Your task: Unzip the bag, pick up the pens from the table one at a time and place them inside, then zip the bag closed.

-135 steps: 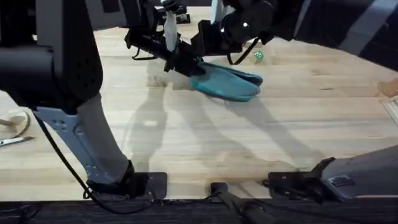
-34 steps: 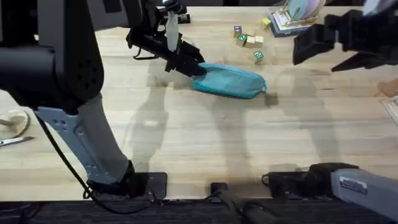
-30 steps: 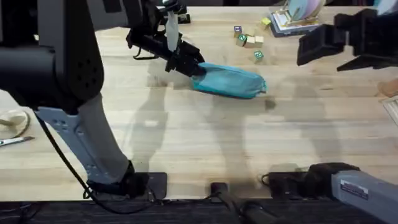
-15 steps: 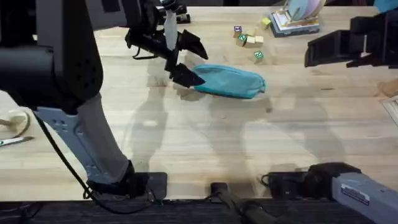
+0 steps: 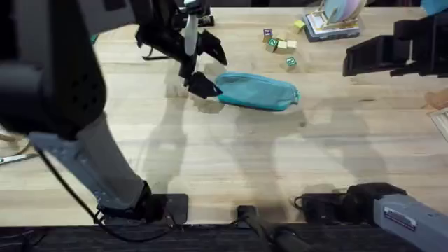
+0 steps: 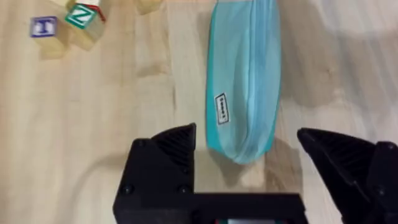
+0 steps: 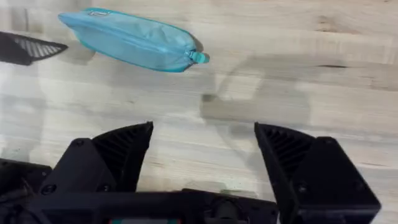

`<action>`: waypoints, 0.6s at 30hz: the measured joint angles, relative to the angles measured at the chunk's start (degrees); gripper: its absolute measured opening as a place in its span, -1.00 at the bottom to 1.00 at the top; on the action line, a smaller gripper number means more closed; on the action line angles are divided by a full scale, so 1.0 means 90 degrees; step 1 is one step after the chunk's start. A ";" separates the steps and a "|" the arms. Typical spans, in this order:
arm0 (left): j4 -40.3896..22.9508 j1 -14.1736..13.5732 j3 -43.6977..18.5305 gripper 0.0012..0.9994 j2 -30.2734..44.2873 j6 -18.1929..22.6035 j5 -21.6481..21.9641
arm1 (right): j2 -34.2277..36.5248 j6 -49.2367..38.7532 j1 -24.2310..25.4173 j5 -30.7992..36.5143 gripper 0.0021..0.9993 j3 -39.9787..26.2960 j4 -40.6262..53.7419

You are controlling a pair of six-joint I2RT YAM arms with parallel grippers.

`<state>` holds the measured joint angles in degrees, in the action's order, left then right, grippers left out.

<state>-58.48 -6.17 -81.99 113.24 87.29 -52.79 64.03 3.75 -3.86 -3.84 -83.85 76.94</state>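
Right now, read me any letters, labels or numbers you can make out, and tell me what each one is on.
"Z": green letter on a wooden block.
"I", or possibly "T": blue letter on another block.
Small white tag on the teal bag: dark print, too small to read.
Books at the far edge: cover text unreadable.

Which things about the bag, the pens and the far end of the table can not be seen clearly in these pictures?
- Whether any pens are inside the bag: the teal fabric hides its inside in all three views.
- The letters on the bag's small label: too small in the left wrist view.
- The stack at the table's far edge: cut off by the overhead view's top edge.
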 joint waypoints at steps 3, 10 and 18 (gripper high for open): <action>-0.0028 0.0000 -0.0105 0.99 -0.0517 -0.0126 0.0225 | -0.0038 -0.0023 0.0000 0.0000 1.00 0.0000 0.0081; -0.0084 0.0000 -0.0290 0.99 -0.1670 -0.1160 0.0467 | -0.0119 -0.0049 0.0000 0.0000 1.00 0.0000 0.0322; -0.0248 0.0000 -0.0290 0.99 -0.2753 -0.2625 0.1387 | -0.0119 -0.0057 0.0000 0.0000 1.00 0.0000 0.0322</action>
<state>-60.71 -6.17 -84.60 88.47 63.66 -40.30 62.96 3.23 -3.86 -3.84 -83.85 79.83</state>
